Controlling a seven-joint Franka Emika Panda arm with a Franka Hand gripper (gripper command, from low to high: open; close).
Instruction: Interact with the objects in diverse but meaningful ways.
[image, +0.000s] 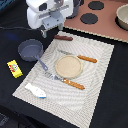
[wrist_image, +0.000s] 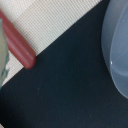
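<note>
- One white gripper hung over the far corner of the mat; its jaws stood wide open, and nothing showed held between them.
- The sausage was a smooth brown rod with round ends. It lay on the far edge of the mat, just beside the gripper; in the wrist view its end crossed from the mat onto the dark cloth.
- The saucepan was grey-blue and round, on the black cloth off the mat's side at the exterior view's left. Its long handle reached onto the mat.
- The packet was a flat yellow rectangle with red marks, on the cloth, apart from the mat.
- The fish was white and blue, at the near corner of the mat.
- A round beige plate sat in the middle of the striped mat, between a knife and a fork with orange handles.
- Open cloth lay between the saucepan and the packet.
</note>
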